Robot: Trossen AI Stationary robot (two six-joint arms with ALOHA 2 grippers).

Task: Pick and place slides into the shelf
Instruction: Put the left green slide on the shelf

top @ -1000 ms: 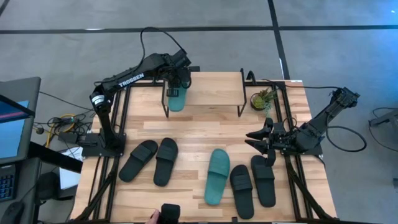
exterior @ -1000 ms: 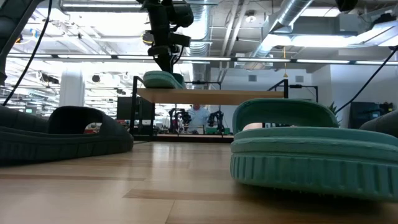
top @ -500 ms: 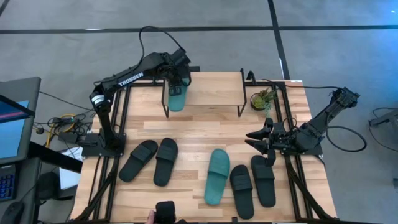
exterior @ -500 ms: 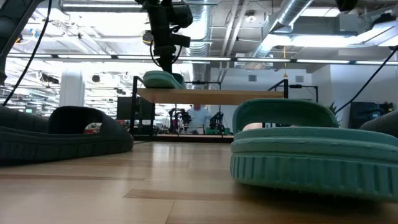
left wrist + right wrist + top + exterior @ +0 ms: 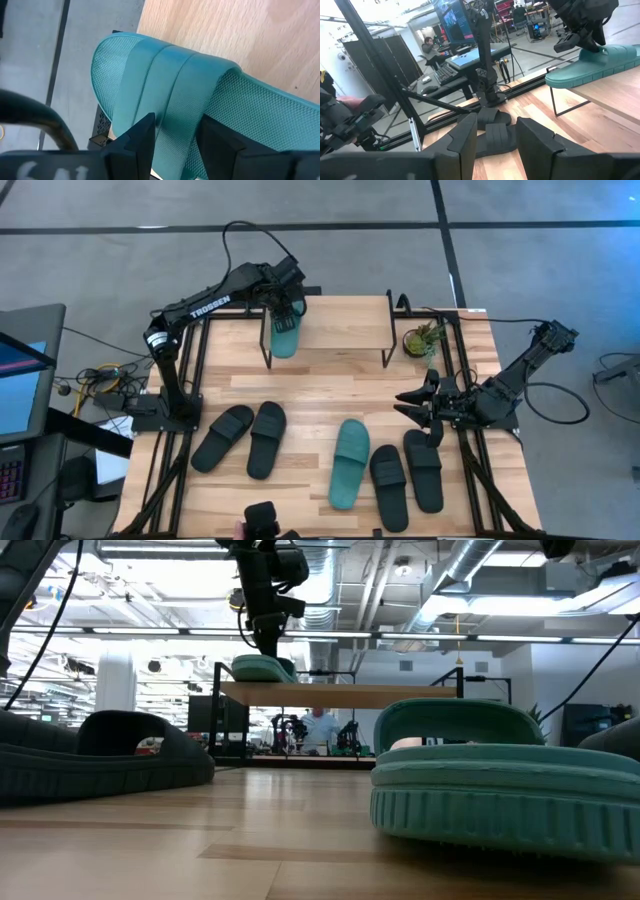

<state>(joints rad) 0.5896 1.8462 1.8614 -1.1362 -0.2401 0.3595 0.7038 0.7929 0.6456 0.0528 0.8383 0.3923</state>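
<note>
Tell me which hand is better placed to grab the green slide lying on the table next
Probably the right hand: it waits open right beside the teal slide on the table. The left hand is far off at the shelf, fingers straddling the strap of the other teal slide.

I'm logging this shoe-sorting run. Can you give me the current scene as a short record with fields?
on shelf: one teal slide on the shelf, at its left end
left gripper: left gripper astride that slide's strap, fingers open
right gripper: right gripper open, waiting at the table's right edge
on table: second teal slide, four black slides
extras: small plant
</note>
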